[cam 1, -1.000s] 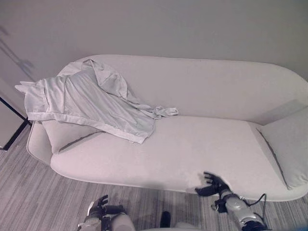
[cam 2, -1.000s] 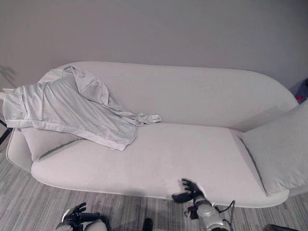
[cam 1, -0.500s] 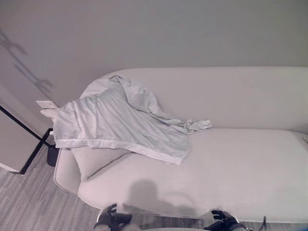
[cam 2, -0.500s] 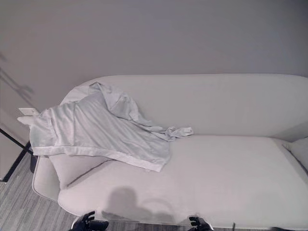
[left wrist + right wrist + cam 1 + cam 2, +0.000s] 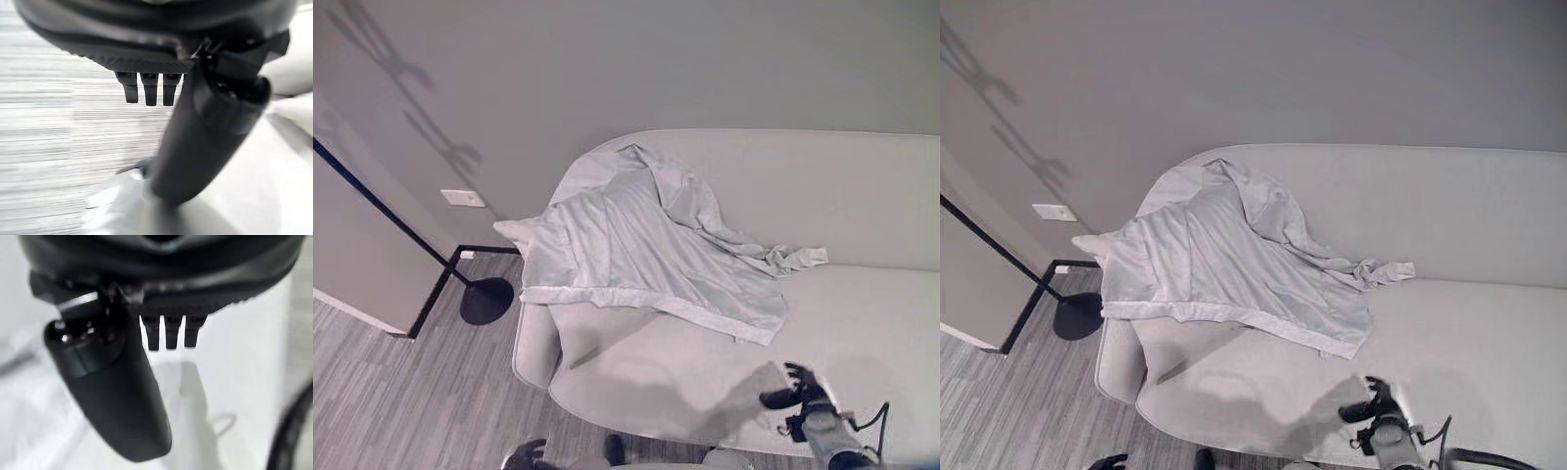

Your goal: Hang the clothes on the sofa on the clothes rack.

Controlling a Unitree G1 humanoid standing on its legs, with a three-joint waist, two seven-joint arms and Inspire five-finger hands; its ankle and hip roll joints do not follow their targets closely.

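One pale shirt [image 5: 646,250] draped over sofa [image 5: 862,333] end; looks light, limp, likely slippery. Best pinched at collar. Right hand [image 5: 800,387] empty, fingers relaxed; left hand [image 5: 146,88] likewise.

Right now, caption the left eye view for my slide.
Pale garment draped over the sofa's left end; open right robot hand above the seat.

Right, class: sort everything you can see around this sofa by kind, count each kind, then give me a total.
Sofa: 1
Pale garment draped over the sofa's left end: 1
Cushion under the garment: 1
Black stand with round base on the floor: 1
White wall plate: 1
Robot hands: 2, the right hand over the seat, the left hand low over the floor
Total: 7
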